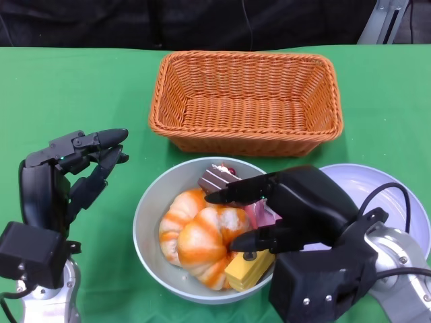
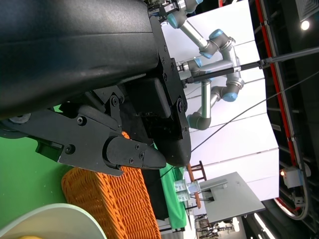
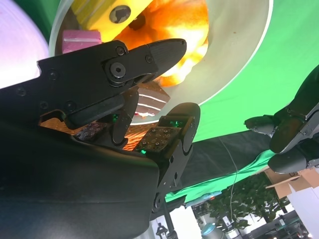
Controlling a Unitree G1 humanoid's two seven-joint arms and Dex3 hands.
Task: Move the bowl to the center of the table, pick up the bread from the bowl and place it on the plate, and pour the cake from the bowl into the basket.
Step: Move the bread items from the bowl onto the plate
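Observation:
A grey bowl sits on the green table in front of me, below the basket. In it lie an orange striped bread, a chocolate cake slice, a pink piece and a yellow block. My right hand reaches over the bowl's right side, fingers apart above the bread, holding nothing; the bread and cake slice show beyond its fingers. My left hand stands shut to the left of the bowl, apart from it. A pale plate lies to the right.
An empty orange wicker basket stands behind the bowl, and it shows as basket in the left wrist view beside the bowl rim. Green cloth covers the table; a dark backdrop runs along the far edge.

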